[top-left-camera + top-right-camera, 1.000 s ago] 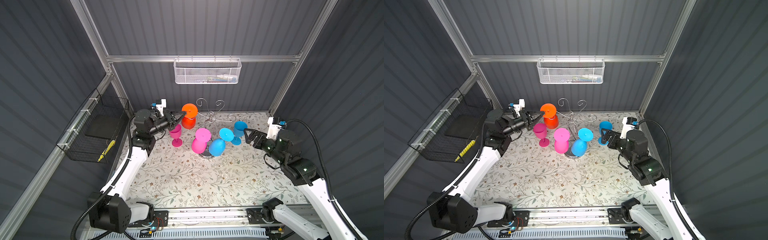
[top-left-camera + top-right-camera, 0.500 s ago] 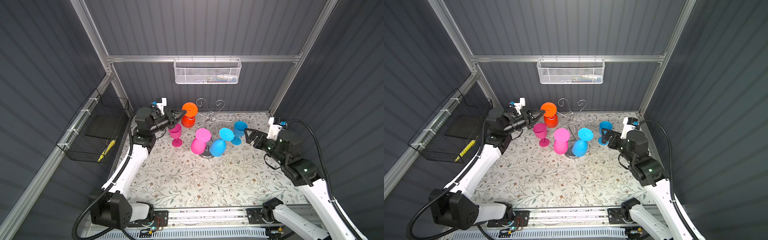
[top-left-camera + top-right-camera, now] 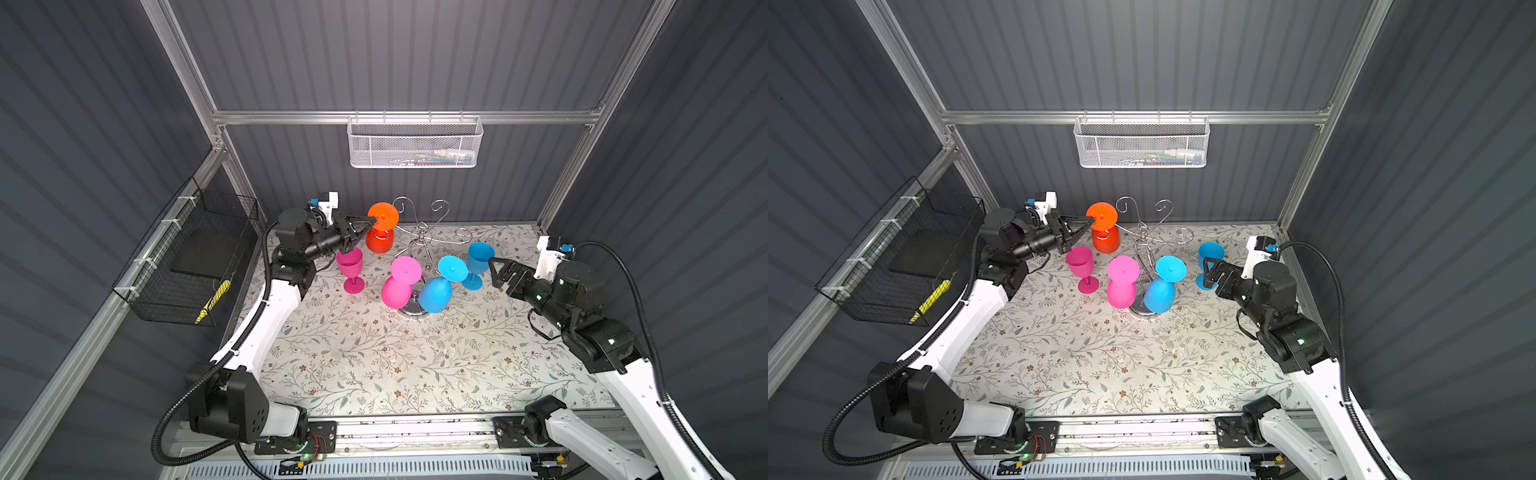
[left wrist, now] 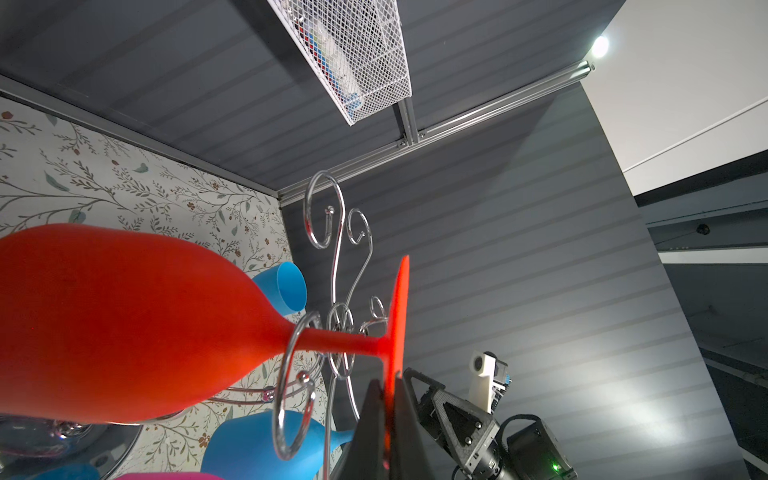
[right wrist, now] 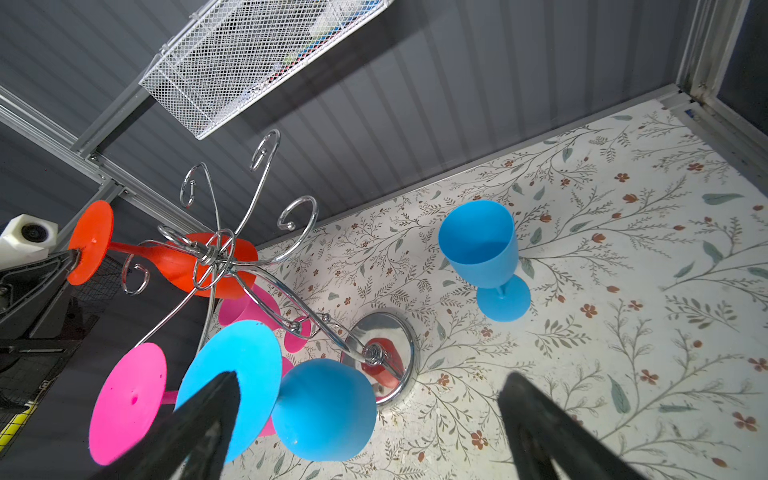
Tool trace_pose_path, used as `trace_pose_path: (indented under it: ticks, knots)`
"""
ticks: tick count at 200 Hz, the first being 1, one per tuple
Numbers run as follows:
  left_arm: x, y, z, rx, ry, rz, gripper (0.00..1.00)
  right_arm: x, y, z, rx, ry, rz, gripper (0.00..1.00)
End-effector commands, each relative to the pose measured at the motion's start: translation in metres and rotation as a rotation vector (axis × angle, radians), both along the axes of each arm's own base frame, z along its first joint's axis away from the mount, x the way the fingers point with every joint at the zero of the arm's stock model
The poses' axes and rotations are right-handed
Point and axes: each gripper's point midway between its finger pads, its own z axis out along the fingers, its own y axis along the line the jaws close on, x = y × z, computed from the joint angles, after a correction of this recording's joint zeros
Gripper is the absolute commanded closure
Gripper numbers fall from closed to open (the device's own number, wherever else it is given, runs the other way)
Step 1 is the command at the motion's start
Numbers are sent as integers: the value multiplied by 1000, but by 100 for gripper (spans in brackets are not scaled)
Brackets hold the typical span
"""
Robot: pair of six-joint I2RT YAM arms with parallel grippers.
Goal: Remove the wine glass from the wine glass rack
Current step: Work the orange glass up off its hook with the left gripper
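**Operator:** What is my left gripper doing?

**Helper:** Your left gripper [image 3: 371, 223] is pinched shut on the thin edge of the orange glass's [image 4: 124, 324] round foot. Your right gripper [image 3: 493, 273] is wide open and holds nothing. It waits in the air, well higher than a blue glass [image 3: 480, 257] standing on the table [image 3: 374, 365].

**Operator:** Where is the orange glass?

**Helper:** It hangs upside down on the rack [image 5: 386, 328], close to the table's back edge. Its thin stem runs through one of the rack's curly wire loops.

**Operator:** How will it feel?

**Helper:** It looks like plastic, so I think it is light and stiff and hard to break. The skin looks dull, not slippery. But you hold only the rim of the foot, so the big cup part may swing or twist in your pinch.

**Operator:** So how do I get it off?

**Helper:** I would slide the stem out sideways through the loop's open end, slowly. The rack looks light too, so a hard pull may tip it.
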Motion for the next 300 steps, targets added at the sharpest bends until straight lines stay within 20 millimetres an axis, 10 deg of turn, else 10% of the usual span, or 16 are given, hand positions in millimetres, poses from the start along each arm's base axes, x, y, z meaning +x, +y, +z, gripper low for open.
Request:
trace_pose_path:
  ticks: [1, 132, 300]
  knots:
    - [-10, -11, 19, 3, -76, -58, 100, -1, -2, -4, 5, 8, -10, 1]
    - [-36, -26, 3, 21, -11, -140, 100, -1, -1, -6, 13, 14, -7, 1]
    - [-77, 5, -18, 75, 43, 6, 100, -5, 3, -6, 19, 20, 23, 1]
